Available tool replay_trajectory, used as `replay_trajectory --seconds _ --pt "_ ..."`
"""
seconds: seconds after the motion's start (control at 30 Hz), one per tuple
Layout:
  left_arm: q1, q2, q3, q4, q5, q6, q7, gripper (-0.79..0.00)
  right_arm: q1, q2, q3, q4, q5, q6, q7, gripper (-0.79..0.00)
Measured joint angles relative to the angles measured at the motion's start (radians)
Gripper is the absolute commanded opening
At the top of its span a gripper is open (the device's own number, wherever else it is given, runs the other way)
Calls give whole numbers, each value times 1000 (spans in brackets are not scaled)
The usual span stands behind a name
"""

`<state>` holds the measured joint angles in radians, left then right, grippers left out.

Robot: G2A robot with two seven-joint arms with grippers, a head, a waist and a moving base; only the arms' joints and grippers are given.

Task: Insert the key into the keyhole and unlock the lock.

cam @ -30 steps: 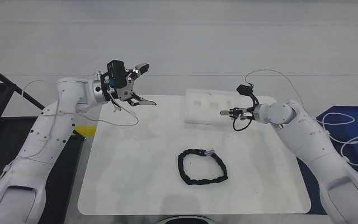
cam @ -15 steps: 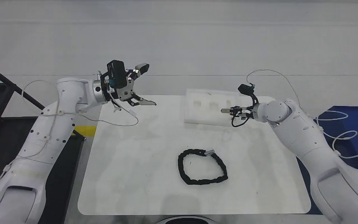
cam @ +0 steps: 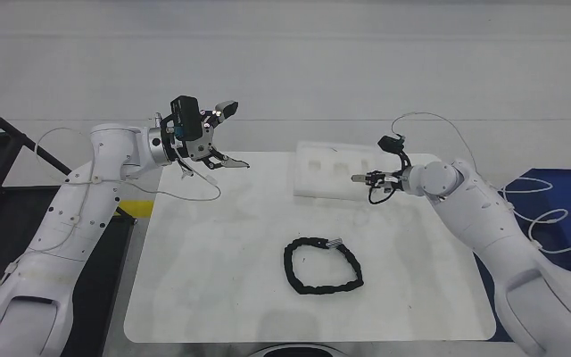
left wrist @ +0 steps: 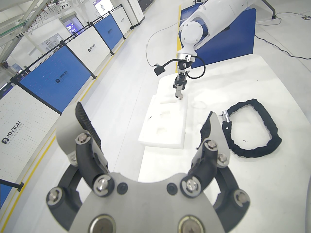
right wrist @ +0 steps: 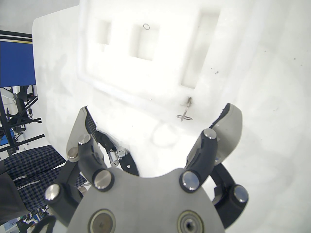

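**Left gripper** (left wrist: 145,122): held above the far left corner of the table (cam: 223,294), well apart from every task item. Its two fingers are spread wide, with nothing between them.

**Right gripper** (right wrist: 156,120): positioned over the right-hand part of the white foam tray (cam: 312,183). Its fingers are spread apart and carry nothing.

**Key** (right wrist: 185,112): a small metal key on a thin wire ring. It sits on the tray's rim, just past the end of the long recess. It lies ahead of the gap between the right gripper's fingers, and neither finger touches it. Whether it lies flat or is stuck into the foam cannot be told.

**Foam tray**: it has three rectangular recesses, two short and one long. A small ring (right wrist: 146,26) lies in the middle recess.

**Chain lock** (cam: 323,265): a black fabric-sleeved chain lying in a closed loop on the table. It is nearer the robot than the tray and does not touch it.

**Lock cylinder** (right wrist: 113,159): a short bright metal barrel (the only bare metal on the loop), located on the loop's far side, toward the tray. The keyhole (right wrist: 113,163) in its end face is visible in the right wrist view and has no key in it.
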<state>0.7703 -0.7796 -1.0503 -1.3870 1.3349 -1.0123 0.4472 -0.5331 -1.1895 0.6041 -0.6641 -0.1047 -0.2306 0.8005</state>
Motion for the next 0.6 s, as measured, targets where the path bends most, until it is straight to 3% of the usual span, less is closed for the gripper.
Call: replay_trajectory --seconds 0.43,0.5,0.6 --pt "0 0 0 0 0 0 0 0 16 -16 5 9 -43 -5 75 0" --pt "0 0 0 0 0 0 0 0 20 -22 6 26 -46 -8 73 -157" --pt "0 0 0 0 0 0 0 0 27 -31 6 51 -49 -6 72 -203"
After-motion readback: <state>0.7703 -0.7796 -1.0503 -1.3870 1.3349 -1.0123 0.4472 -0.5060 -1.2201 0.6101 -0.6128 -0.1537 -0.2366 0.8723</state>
